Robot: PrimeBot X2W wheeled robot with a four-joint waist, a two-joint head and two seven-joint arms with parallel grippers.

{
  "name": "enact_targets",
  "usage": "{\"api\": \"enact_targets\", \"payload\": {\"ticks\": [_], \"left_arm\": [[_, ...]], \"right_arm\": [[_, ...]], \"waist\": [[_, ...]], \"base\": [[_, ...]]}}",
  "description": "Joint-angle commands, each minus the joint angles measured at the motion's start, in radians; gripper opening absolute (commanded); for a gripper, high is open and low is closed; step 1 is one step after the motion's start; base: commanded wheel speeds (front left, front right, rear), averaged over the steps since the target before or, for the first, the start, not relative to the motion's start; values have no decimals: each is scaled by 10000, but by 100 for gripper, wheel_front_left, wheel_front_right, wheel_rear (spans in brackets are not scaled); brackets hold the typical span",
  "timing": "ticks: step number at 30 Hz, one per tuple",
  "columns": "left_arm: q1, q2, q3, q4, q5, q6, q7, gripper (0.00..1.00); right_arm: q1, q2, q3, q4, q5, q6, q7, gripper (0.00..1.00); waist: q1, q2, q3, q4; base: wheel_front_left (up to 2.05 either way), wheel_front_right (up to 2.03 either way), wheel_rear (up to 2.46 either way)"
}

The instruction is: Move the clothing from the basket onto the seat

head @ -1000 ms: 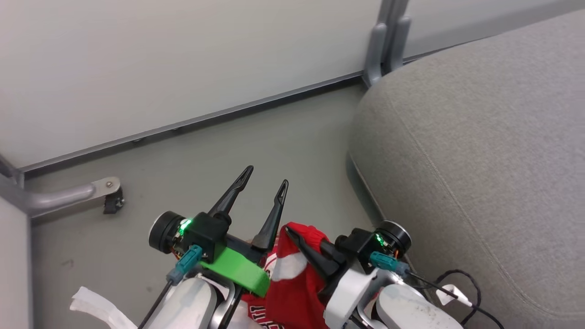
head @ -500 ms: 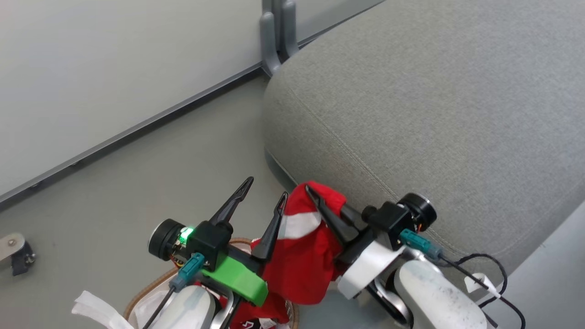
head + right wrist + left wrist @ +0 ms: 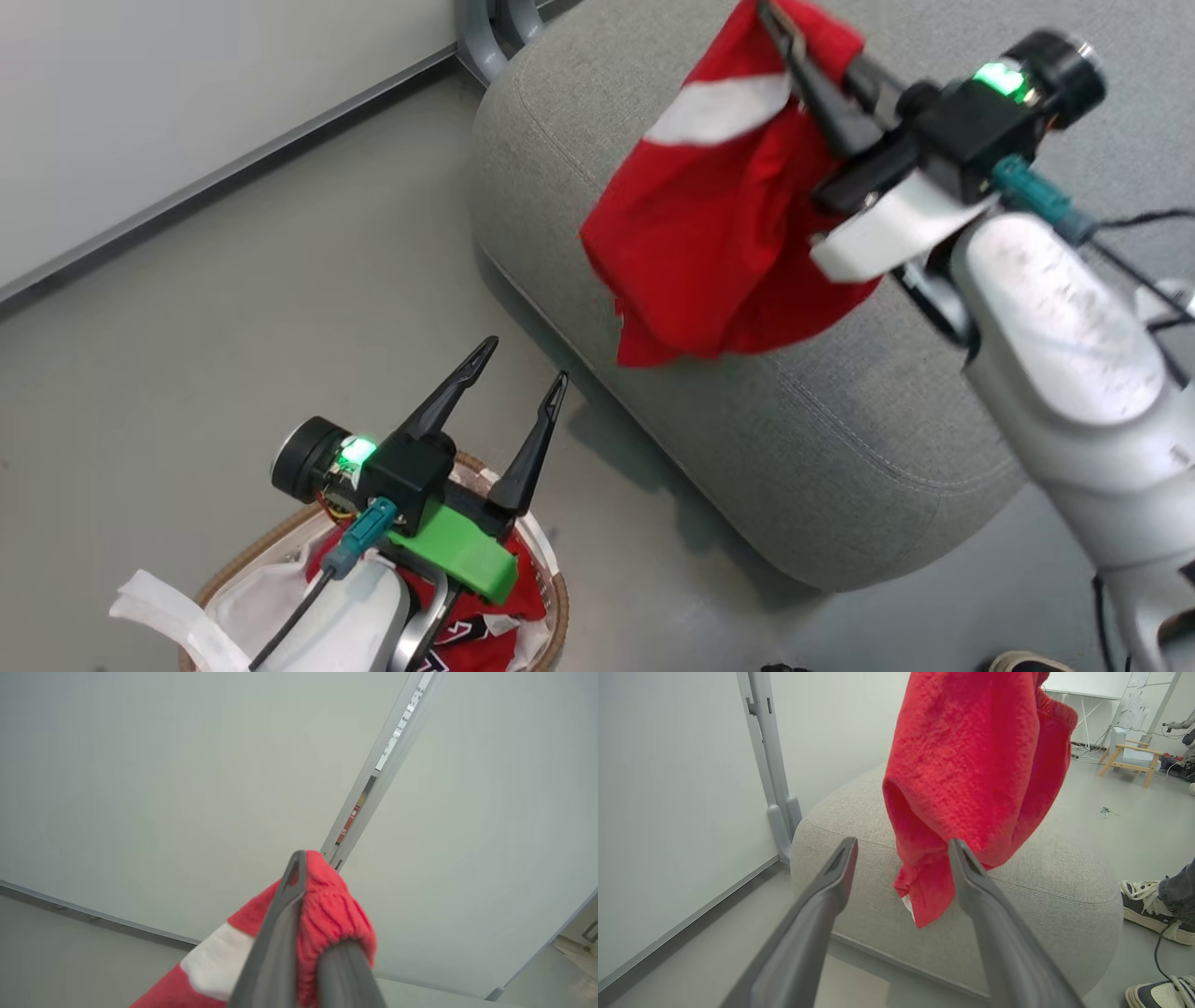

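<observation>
Our left pincer [image 3: 525,359] hangs spread wide and empty, down off the seat's [image 3: 840,448] rounded end, above the basket [image 3: 562,611], which stands on the floor [image 3: 233,327] just short of that end. Inside the basket, against the glossy white liner sheet [image 3: 271,597], a red-and-white jersey [image 3: 467,639] with dark lettering lies crumpled, so that piece is not yet moved. Up over the seat's near edge our right pincer [image 3: 773,17] is clamped tight on the ribbed cuff of the red garment [image 3: 719,233]. A second ago this pincer sat low beside the left one, with the cloth bunched there. Now it has swung up and across, and our head has turned with it, so the seat takes far more of the head view. We judge the garment is clear of the basket and only needs lowering and letting go. It hangs limp in a soft, nubbly fold with one white band, its hem loose above the seat's coarse grey weave and stitched seam; we can't tell whether it brushes the fabric. Beyond the seat stands a smooth pale wall panel [image 3: 187,93] with a grey post [image 3: 485,37].
</observation>
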State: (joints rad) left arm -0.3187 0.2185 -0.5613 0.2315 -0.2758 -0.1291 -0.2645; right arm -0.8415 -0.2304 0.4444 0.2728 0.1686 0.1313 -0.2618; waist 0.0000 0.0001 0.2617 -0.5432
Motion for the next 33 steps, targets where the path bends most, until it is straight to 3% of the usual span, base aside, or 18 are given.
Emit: {"api": "enact_targets", "payload": {"ticks": [1, 11, 17, 21, 33], "left_arm": [[-210, 144, -56, -74, 121, -28, 1, 100], [-1126, 436, -664, -615, 88, -28, 3, 100], [-1560, 519, -823, -796, -10, -28, 3, 100], [-1789, 518, -724, -849, -35, -28, 3, 100], [-2009, 534, -642, -834, -62, -28, 3, 100]], "right_arm": [[-516, -266, -77, 237, -88, -10, -46, 0], [-3695, -1964, -1404, 2613, -1278, -12, -39, 0], [-4661, -2414, -2773, 3870, -1735, -12, -30, 0], [-4765, -2345, -3554, 4430, -1993, -12, -32, 0], [-1937, -1115, -6047, 5430, -2744, -12, -25, 0]], "waist": [[0, -1, 468, 187], [0, -1, 1966, 1632], [0, -1, 2788, 2371], [0, -1, 3217, 2731], [0, -1, 3507, 3164]], "base": [[0, 0, 0], [0, 0, 0], [0, 0, 0], [0, 0, 0], [0, 0, 0]]}}
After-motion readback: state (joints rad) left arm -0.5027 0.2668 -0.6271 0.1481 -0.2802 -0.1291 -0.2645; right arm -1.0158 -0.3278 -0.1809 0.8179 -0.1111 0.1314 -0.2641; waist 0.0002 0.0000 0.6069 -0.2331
